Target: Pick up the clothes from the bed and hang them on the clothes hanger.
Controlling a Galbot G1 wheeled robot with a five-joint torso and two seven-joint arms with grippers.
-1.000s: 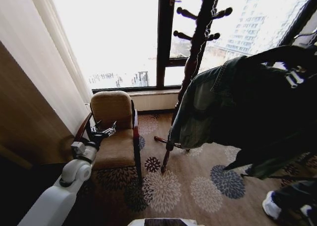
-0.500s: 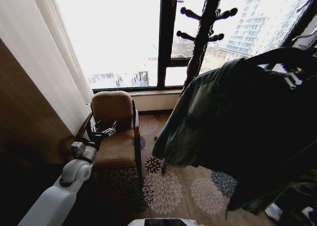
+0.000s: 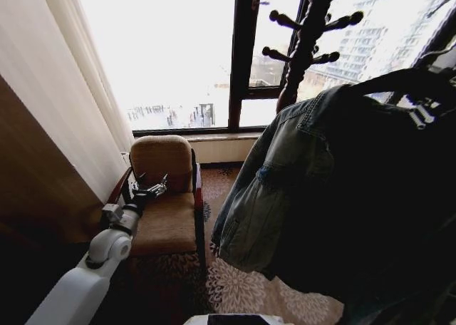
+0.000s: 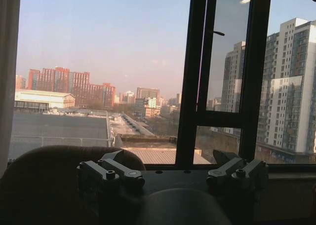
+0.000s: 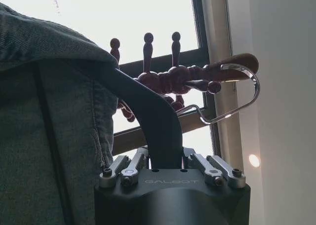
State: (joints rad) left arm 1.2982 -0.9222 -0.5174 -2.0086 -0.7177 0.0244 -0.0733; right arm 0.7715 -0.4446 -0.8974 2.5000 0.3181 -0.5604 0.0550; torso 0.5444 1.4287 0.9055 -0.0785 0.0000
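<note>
Since the earlier head views the denim jacket [image 3: 285, 189] had swung further toward the robot's left and nearer the camera, hiding the foot of the coat stand [image 3: 308, 40] and much of the floral carpet [image 3: 242, 289]; the whole scene had also shifted a little, so the camera itself had moved; the left arm lay as before. At this moment the jacket hung on the black hanger [image 5: 148, 111], high on the robot's right, close in front of the window [image 3: 171, 47]; the right gripper [image 5: 170, 163] was clamped on the hanger's black body, its fingers pressed to either side; the hanger's silver hook [image 5: 237, 96] curved around the end of one wooden peg [image 5: 232, 67] of the coat stand, though whether it rested on it could not be told; the denim collar draped over the hanger's shoulder beside the gripper. The left gripper [image 3: 152, 186] hovered low over the brown armchair [image 3: 165, 211], its fingers [image 4: 116, 171] spread wide and holding nothing.
</note>
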